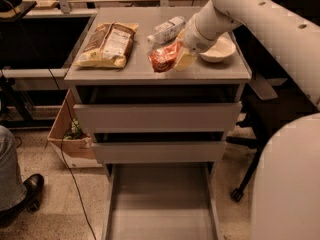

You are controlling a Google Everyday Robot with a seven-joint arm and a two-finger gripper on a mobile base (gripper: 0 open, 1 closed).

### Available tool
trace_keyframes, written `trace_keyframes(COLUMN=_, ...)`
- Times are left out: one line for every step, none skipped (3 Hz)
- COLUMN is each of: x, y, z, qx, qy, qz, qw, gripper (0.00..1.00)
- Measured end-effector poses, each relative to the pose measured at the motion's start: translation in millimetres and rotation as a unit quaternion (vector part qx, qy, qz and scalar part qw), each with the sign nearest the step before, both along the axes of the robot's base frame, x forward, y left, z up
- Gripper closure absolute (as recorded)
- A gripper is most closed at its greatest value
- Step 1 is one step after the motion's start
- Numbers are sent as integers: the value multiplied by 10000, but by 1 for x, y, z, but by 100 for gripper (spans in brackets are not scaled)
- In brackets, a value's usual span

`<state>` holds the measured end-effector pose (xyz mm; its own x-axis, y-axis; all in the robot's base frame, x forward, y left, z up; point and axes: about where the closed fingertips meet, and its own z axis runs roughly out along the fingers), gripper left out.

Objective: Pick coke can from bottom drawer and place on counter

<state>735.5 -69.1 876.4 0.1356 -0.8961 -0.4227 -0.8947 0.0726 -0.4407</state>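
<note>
My gripper [172,58] is shut on the red coke can [161,58], which lies on its side in the fingers. It hangs just above the middle of the grey counter [145,71], between the chip bag and the white bowl. The bottom drawer [160,199] is pulled open below, and its flat grey floor is bare. My white arm reaches in from the upper right.
A brown and yellow chip bag [107,44] lies on the counter's left. A clear plastic bottle [167,29] lies at the back, and a white bowl [217,49] sits at the right. A cardboard box [70,139] stands left of the cabinet. An office chair base [240,189] is at the right.
</note>
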Motion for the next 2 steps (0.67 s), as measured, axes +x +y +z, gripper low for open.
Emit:
trace_keyframes(x=19, y=11, z=-6, qx=306, qy=26, qz=-25, qw=9995, gripper=81)
trace_keyframes(x=33, y=23, z=-12, qx=538, qy=26, qz=-17, qw=9985, gripper=58)
